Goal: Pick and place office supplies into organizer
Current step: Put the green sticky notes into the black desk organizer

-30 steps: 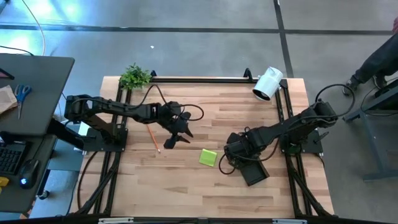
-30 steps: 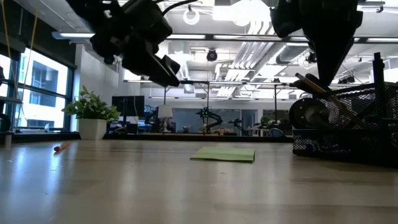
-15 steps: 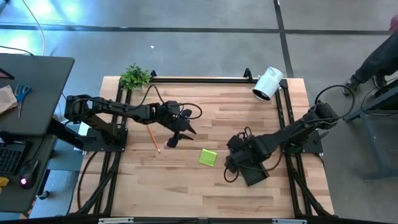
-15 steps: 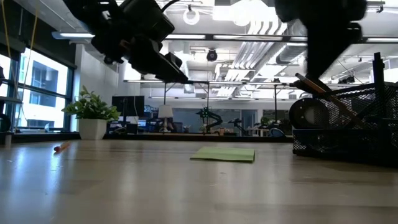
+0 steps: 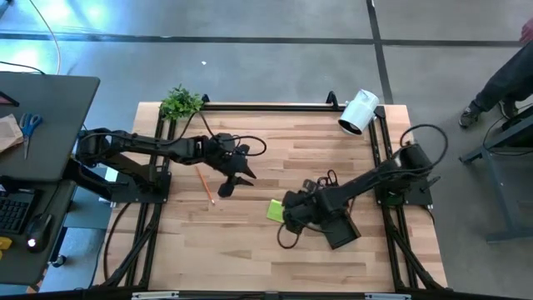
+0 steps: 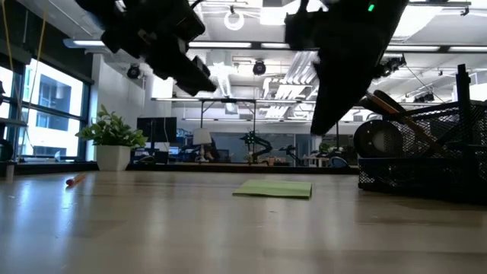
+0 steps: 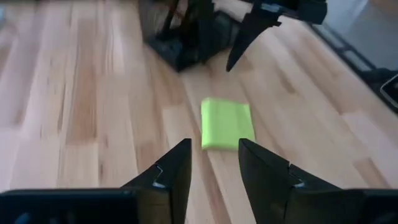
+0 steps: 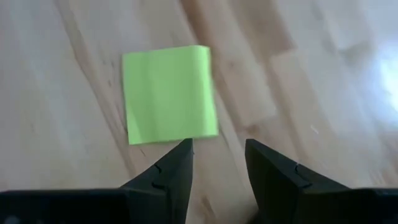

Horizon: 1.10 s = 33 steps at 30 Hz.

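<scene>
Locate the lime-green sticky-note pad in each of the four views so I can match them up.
High view: sticky-note pad lies mid-table, just left of the right gripper.
Low view: flat on the wood at centre.
Left wrist view: ahead, past the fingertips.
Right wrist view: just beyond the open fingers.
Shared landmark: the black organizer, beside the pad in the high, low and left wrist views.
</scene>
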Available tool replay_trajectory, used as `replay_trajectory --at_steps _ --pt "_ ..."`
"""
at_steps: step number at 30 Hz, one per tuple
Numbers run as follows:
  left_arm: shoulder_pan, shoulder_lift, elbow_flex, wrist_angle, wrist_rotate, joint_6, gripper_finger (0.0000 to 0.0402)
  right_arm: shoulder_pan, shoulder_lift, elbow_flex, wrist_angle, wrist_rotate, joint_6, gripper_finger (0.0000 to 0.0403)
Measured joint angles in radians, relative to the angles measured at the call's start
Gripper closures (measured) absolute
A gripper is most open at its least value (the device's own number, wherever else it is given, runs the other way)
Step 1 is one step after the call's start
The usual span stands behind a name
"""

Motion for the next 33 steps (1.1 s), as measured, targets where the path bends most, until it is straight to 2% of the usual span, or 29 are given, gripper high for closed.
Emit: replay_trajectory --at_steps 6,10,20,26,33 --pt "0.0 -0.021 -0.002 -0.131 -0.013 -0.01 0.032 -0.06 0.101 0.0 0.147 -0.156 -0.2 0.0261" --pt "0.0 -0.022 -0.037 -0.118 -0.013 -0.011 0.0346 -0.077 0.12 0.0 0.187 -0.238 -0.246 0.026" --pt "0.0 -0.022 -0.091 -0.081 -0.001 -0.013 0.0379 -0.015 0.127 0.0 0.252 -0.228 -0.272 0.0261" --pt "0.0 -0.022 -0.109 -0.015 -0.001 -0.013 0.0385 0.005 0.137 0.001 0.256 -0.156 -0.283 0.0261" --pt "0.0 -0.022 -0.109 0.029 0.002 -0.012 0.0385 0.002 0.212 0.006 0.297 -0.172 -0.287 0.0269"
